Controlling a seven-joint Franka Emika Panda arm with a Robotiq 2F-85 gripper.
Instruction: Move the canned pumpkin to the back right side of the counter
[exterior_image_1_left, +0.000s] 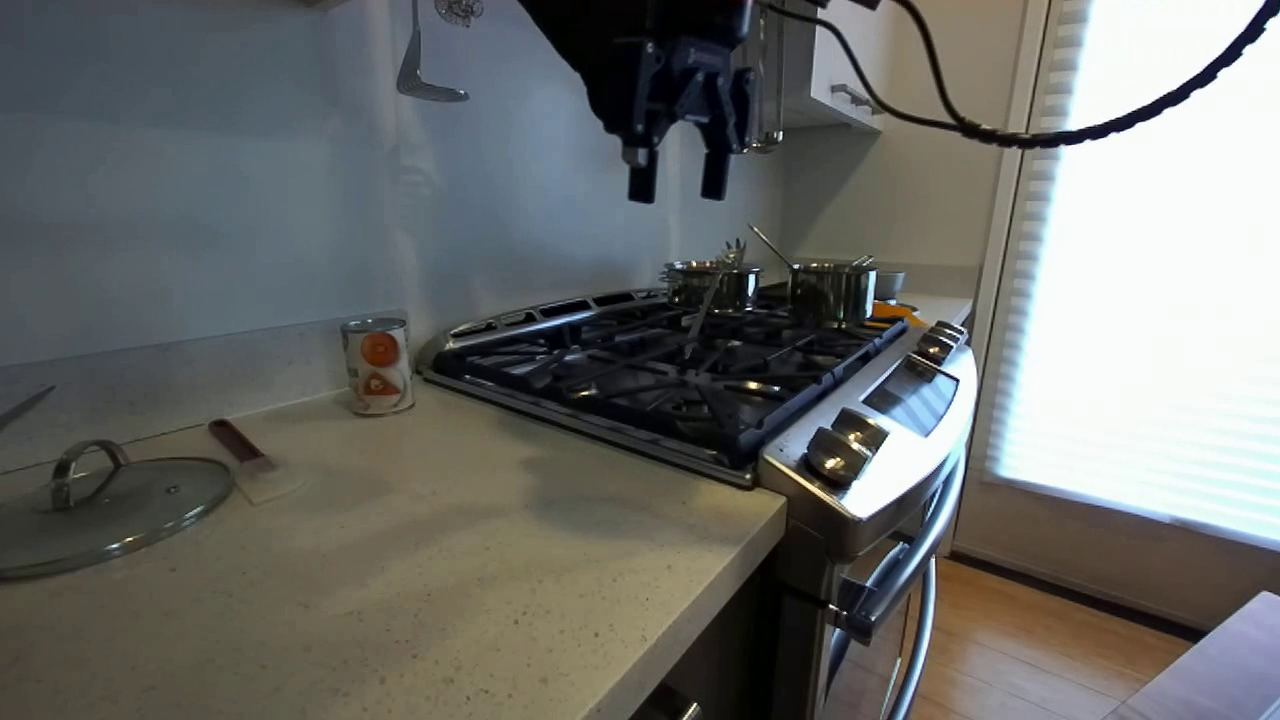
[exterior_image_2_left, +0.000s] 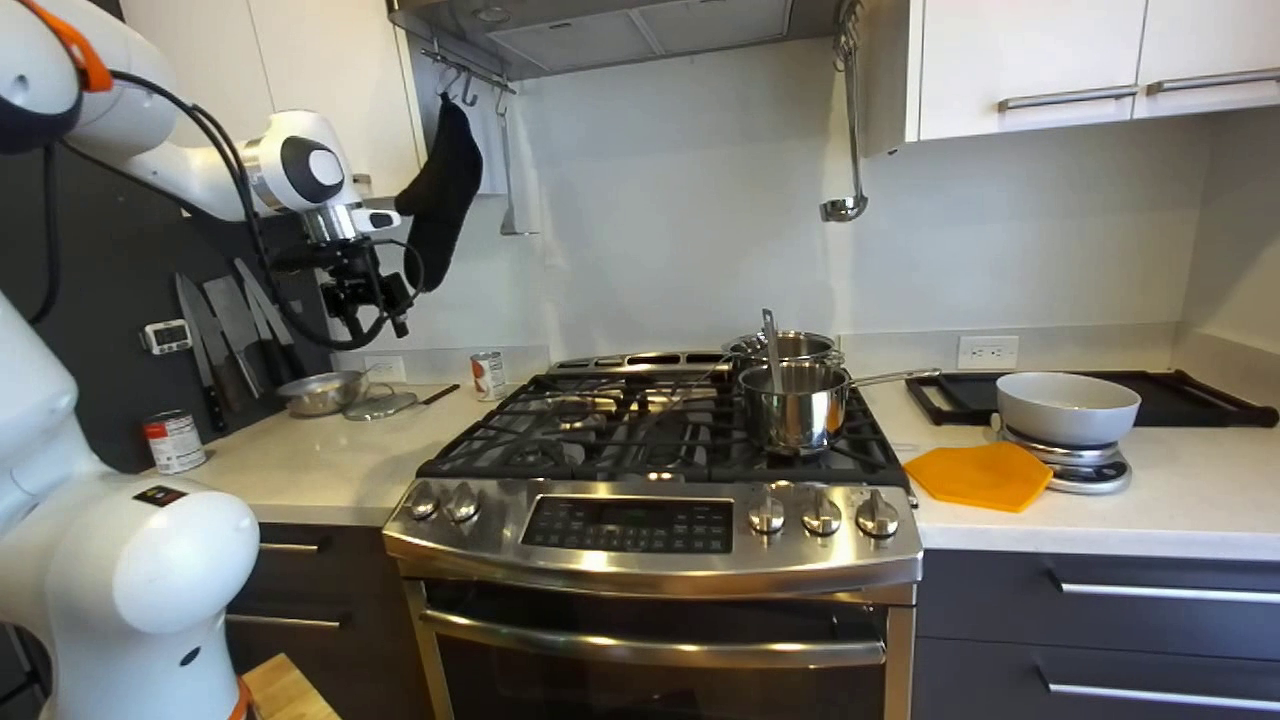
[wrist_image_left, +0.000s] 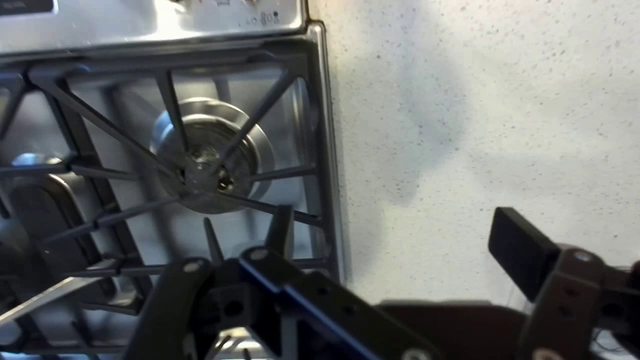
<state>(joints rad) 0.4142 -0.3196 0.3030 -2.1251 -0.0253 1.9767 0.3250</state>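
Observation:
The canned pumpkin (exterior_image_1_left: 378, 366), a small can with orange pictures on a pale label, stands upright on the counter (exterior_image_1_left: 430, 560). It is at the back by the wall, just beside the stove, and also shows in an exterior view (exterior_image_2_left: 488, 376). In the wrist view I cannot make it out; the fingers cover the lower right. My gripper (exterior_image_1_left: 679, 182) is open and empty, high above and apart from the can; it also shows in an exterior view (exterior_image_2_left: 378, 326). In the wrist view the spread fingers (wrist_image_left: 400, 240) have speckled counter (wrist_image_left: 475, 125) and stove edge below them.
The gas stove (exterior_image_1_left: 600, 370) adjoins the counter, with steel pots (exterior_image_2_left: 797, 408) on it. A glass lid (exterior_image_1_left: 150, 500) and a red-handled spatula (exterior_image_1_left: 240, 446) lie near the can. A red-and-white can (exterior_image_2_left: 175, 442) and metal bowl (exterior_image_2_left: 322, 393) stand farther left. A black mitt (exterior_image_2_left: 445, 190) hangs near the gripper.

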